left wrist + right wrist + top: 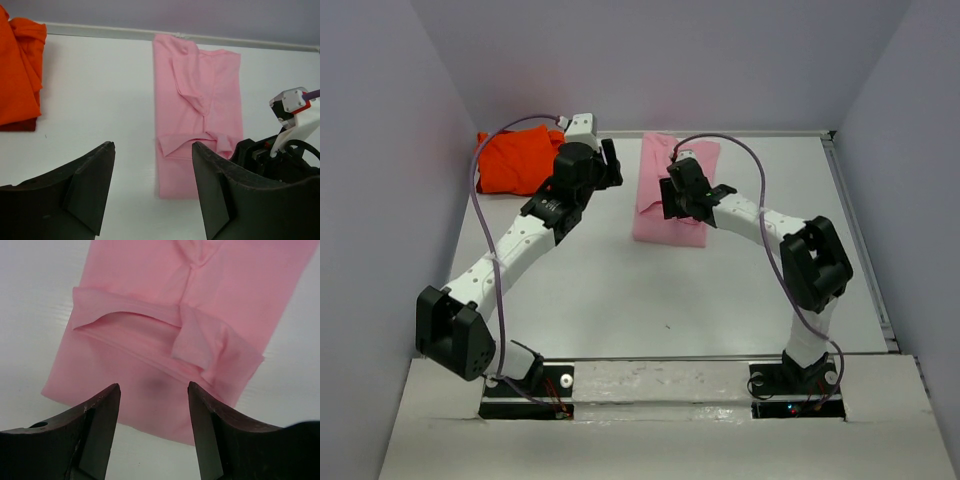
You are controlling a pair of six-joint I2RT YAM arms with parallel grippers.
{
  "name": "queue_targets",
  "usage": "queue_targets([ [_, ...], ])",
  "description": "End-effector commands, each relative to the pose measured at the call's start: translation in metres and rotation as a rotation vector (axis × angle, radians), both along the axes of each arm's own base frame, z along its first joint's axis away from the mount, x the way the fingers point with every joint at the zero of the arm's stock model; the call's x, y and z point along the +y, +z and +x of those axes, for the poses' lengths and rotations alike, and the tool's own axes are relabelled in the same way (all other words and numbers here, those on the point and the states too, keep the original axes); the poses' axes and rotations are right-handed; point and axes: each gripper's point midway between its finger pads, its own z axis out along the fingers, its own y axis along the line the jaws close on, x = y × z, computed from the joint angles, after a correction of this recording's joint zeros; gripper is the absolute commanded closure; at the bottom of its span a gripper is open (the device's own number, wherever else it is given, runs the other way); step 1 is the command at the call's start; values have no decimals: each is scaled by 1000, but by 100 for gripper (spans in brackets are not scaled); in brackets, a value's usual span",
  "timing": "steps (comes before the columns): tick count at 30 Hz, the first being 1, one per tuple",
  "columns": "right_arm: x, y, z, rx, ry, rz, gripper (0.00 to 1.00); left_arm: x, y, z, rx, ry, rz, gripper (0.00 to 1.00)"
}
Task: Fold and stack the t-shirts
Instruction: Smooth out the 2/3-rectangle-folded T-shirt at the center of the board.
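The light pink t-shirt [660, 190] lies folded into a long narrow strip at the back middle of the table; it also shows in the left wrist view [200, 110] and in the right wrist view [175, 325]. The orange-red t-shirt [515, 160] lies folded at the back left, at the left edge of the left wrist view [17, 75]. My right gripper [672, 195] hovers open and empty over the pink strip's near end [154, 390]. My left gripper [610, 165] is open and empty between the two shirts [152, 150].
The white table [650, 290] ends at grey walls behind and at both sides, with a raised rim [860, 230] along the right edge. The right arm's wrist [290, 135] shows at the right of the left wrist view.
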Motion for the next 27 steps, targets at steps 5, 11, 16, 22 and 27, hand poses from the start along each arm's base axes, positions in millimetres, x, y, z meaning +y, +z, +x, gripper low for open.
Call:
queue_targets([
  [5,41,-27,5,61,99,84,38,9,27,-3,-82,18,0,28],
  [11,47,-46,8,96,90,96,39,20,35,-6,-108,62,7,27],
  [16,41,-63,13,102,55,53,39,18,33,-6,-96,54,2,27],
  [22,37,-72,20,93,33,12,39,19,35,-6,-102,54,2,27],
  [27,32,-67,30,60,7,-21,39,17,34,-7,-102,45,1,27],
])
